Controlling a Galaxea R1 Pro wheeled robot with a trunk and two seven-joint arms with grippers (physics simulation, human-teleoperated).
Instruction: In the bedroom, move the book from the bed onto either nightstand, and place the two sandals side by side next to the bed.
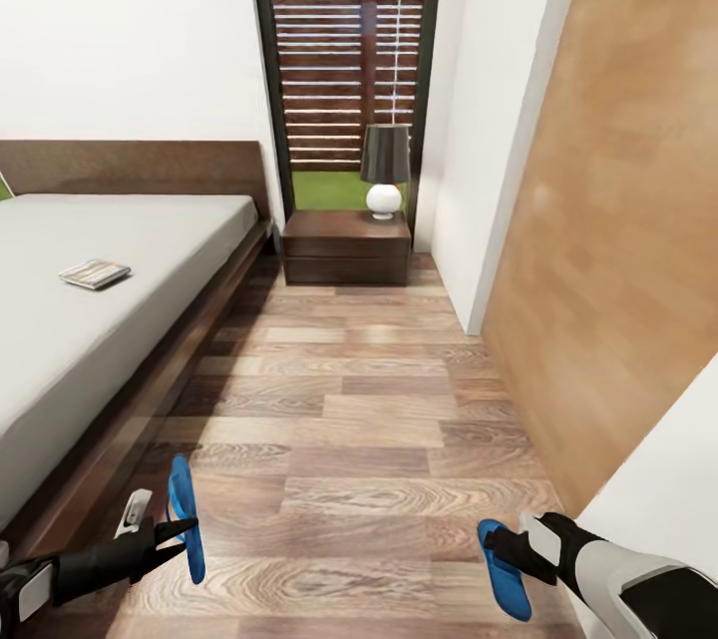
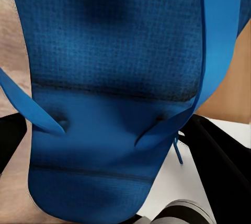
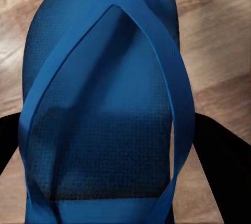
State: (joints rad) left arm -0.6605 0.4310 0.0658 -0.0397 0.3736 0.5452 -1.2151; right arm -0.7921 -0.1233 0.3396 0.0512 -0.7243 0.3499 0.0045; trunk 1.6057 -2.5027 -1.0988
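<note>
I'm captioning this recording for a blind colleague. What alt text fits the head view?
Each gripper holds a blue sandal over the wood floor: left gripper with the left sandal, right gripper with the right sandal. A book lies on the bed; ahead, a nightstand carries a lamp.

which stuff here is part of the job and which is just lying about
Job:
left hand holding a sandal
right hand holding the other sandal
book on the bed
nightstand

Lying about:
lamp on the nightstand
</note>
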